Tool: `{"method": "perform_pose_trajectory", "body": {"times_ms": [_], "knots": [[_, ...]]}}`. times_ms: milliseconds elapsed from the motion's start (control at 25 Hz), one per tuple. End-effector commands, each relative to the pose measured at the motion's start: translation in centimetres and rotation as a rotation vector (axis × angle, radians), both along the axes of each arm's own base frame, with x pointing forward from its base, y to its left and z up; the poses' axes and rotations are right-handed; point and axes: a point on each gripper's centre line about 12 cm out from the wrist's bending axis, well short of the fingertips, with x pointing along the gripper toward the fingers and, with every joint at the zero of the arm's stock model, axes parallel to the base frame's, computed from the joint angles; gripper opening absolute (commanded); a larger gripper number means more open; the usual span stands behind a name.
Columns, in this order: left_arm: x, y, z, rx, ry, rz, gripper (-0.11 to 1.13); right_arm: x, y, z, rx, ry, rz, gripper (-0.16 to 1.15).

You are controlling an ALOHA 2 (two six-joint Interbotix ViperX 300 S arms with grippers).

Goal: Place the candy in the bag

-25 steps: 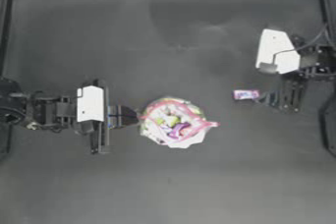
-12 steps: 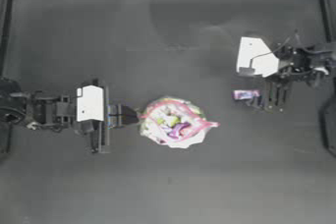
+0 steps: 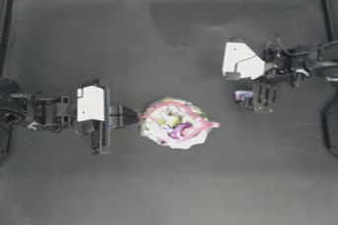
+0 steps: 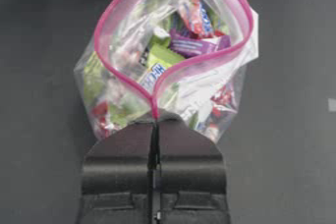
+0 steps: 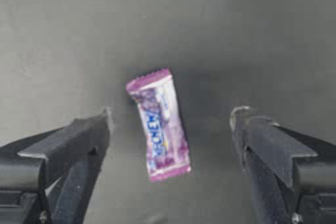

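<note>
While the left arm holds its place, the scene from the table's left side to its right reads so:

Left arm: it reaches in from the left edge, stretched level toward the middle, wrist straight.
Left gripper (image 3: 132,117): its two jaws are pressed flat together on the near end of the pink-red strip; in the left wrist view (image 4: 156,120) the strip runs straight into the seam between them.
Bag (image 3: 175,123): near the table's middle, held at its left end, mouth gaping wide in a loop of pink-red strip; colourful sweets lie inside, seen through the clear plastic (image 4: 172,56).
Table (image 3: 132,31): dark and bare around the bag.
Way between: only dark tabletop shows between the bag's mouth and the wrapped piece to its upper right.
Candy (image 3: 243,95): flat on the table, right of the bag and apart from it, just beside the right gripper's fingers; in the right wrist view (image 5: 159,124) it lies slightly tilted between the jaws, touching neither.
Right gripper (image 3: 262,96): jaws spread wide, one on each side of the candy (image 5: 171,134), pointing down at the table.
Right arm: comes in from the right edge, wrist bent so the gripper points downward.
Change: a second ago the right gripper stood farther right, clear of the candy; half a second ago it was nearer; now it straddles the piece. Bag, candy and left arm lie as they did.
</note>
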Motion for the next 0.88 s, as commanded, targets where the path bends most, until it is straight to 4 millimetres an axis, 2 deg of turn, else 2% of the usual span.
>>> {"method": "perform_pose_trajectory", "body": {"times_ms": [40, 680, 880], "knots": [[0.6, 0.1, 1.2, 0.002, -0.046, 0.003, 0.04, 0.6, -0.3, 0.4, -0.01, -0.016, 0.002, 1.0], [0.5, 0.1, 1.3, 0.002, -0.048, 0.003, 0.04, 0.4, -0.5, -0.9, 0.008, 0.023, -0.008, 0.99], [0.6, 0.1, 1.3, 0.002, -0.049, 0.003, 0.04, 0.2, -0.3, -1.3, 0.027, 0.035, -0.02, 0.89]]}}
